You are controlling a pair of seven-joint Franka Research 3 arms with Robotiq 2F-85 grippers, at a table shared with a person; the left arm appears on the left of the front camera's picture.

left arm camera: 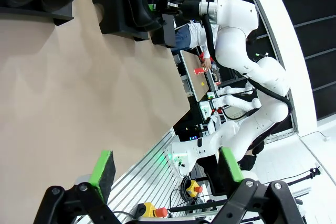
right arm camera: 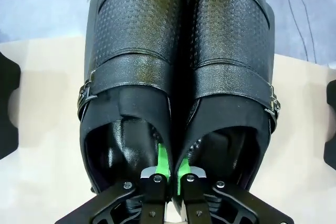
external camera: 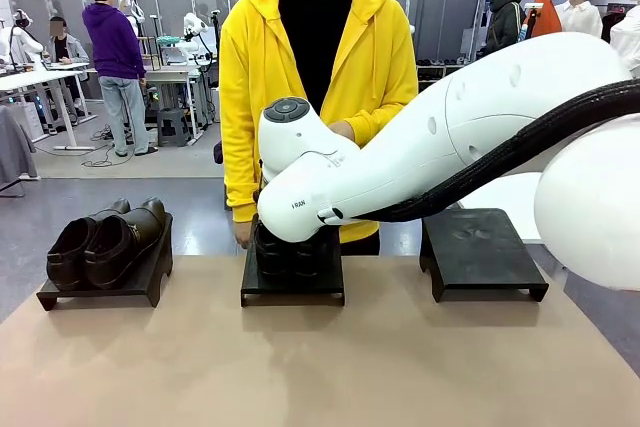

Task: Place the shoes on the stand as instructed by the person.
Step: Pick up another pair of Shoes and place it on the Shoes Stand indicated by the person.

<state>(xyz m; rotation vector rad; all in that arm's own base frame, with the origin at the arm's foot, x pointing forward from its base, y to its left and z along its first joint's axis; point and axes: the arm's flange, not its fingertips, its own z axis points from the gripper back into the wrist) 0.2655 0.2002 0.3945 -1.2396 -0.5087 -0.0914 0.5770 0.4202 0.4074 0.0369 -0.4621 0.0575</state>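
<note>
Tan table (external camera: pixel 320 367) | right end effector (right arm camera: pixel 169 174) pinching strapped shoes' (right arm camera: pixel 178 77) inner walls | left end effector (left arm camera: pixel 165 169) wide apart, empty

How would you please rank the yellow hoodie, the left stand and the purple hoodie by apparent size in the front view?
1. Yellow hoodie, largest.
2. Left stand.
3. Purple hoodie, far back, so its true size is unsure.

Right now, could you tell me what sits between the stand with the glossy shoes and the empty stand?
In the front view, the middle stand sits between them, carrying the strapped shoes pinched by the right claw.
</note>
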